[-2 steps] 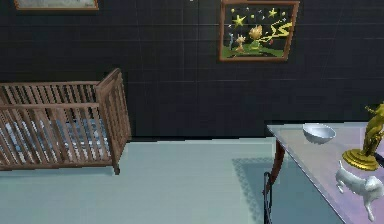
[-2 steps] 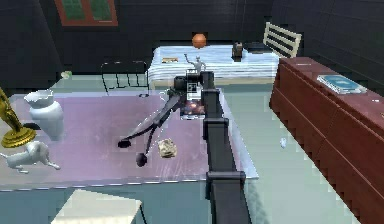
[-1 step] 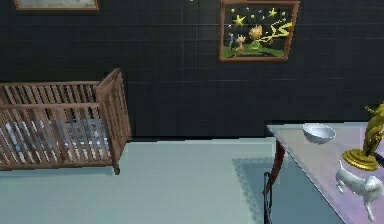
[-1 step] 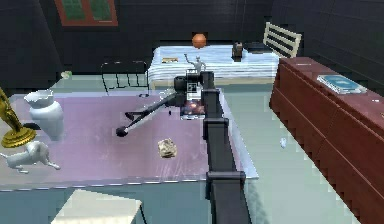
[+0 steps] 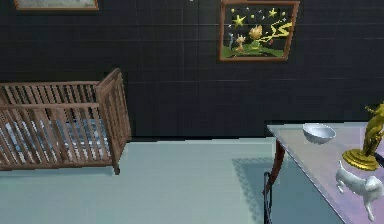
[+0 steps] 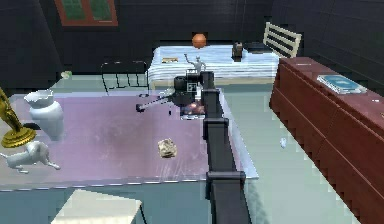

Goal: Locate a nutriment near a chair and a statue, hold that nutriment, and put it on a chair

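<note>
- Arm side view: arm (image 6: 222,150) rises as a dark bar from the 6 o'clock edge, over the table (image 6: 100,140) w/ purple top.
- Gripper (image 6: 152,103) sits just above picture centre, fingers pointing to 9 o'clock; tabletop behind it; small reddish blob (image 6: 196,107) right by gripper body at its 6 o'clock. Cannot tell whether gripper holds anything; finger spacing not readable.
- Task item: tan lump (image 6: 168,148) lies on the tabletop at approx. 6 o'clock from gripper, apart from it, just beside the arm at the arm's 9 o'clock; too small to ID as food w/ certainty.
- Gold statue (image 6: 12,125) at 9 o'clock edge, on same table; white vase (image 6: 47,112) just beside it at 2 o'clock; white figurine (image 6: 30,155) at statue's 5 o'clock.
- Dark chair (image 6: 122,73) beyond the table's far edge, approx. 11 o'clock from gripper.
- Pale seat-like top (image 6: 95,208) at 7 o'clock edge, nearer than the table.
- Bed (image 6: 215,63) at 12 o'clock, orange ball (image 6: 199,40) on it; dresser (image 6: 335,115) at 3 o'clock.
- Forward view: wooden crib (image 5: 60,125) at 9 o'clock against dark wall; wall picture (image 5: 259,30) at 1 o'clock; white bowl (image 5: 319,133) on the table at 4 o'clock, near the statue.
</note>
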Controlling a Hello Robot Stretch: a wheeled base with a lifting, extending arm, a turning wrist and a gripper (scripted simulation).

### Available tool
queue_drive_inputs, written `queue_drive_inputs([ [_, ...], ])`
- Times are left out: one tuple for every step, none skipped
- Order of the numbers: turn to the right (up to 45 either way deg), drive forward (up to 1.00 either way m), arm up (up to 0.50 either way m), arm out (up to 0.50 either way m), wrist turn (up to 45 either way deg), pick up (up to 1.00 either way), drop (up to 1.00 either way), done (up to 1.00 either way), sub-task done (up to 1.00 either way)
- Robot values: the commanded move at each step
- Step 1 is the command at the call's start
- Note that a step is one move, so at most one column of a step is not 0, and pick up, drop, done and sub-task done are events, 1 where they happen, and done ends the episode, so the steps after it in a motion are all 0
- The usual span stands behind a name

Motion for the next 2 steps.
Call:
queue_drive_inputs([
  [0.0, 0.0, 0.0, 0.0, 6.0, 0.0, 0.0, 0.0, 0.0],
  [0.0, 0.0, -0.3, 0.0, 0.0, 0.0, 0.0, 0.0, 0.0],
])
